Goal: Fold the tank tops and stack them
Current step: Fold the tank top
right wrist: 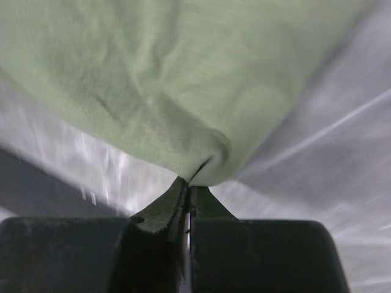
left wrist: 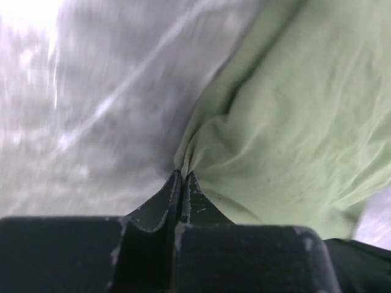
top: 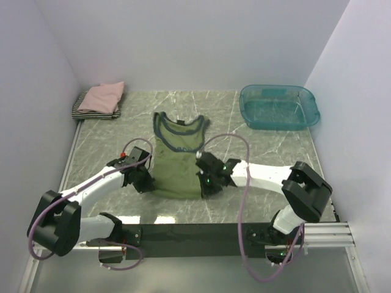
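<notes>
The olive-green tank top (top: 177,155) with navy trim lies spread on the marble table, neck end away from the arms. My left gripper (top: 148,183) is shut on its near-left hem corner; the left wrist view shows the green cloth (left wrist: 293,122) pinched at the fingertips (left wrist: 194,189). My right gripper (top: 204,181) is shut on the near-right hem corner; the right wrist view shows the cloth (right wrist: 153,79) bunched at the fingertips (right wrist: 174,198). A folded pink tank top (top: 104,96) lies on a folded black-white striped one (top: 82,111) at the far left corner.
A see-through teal plastic tub (top: 279,107) stands at the far right. White walls close in the table on the left, back and right. The arms' black base rail (top: 189,235) runs along the near edge.
</notes>
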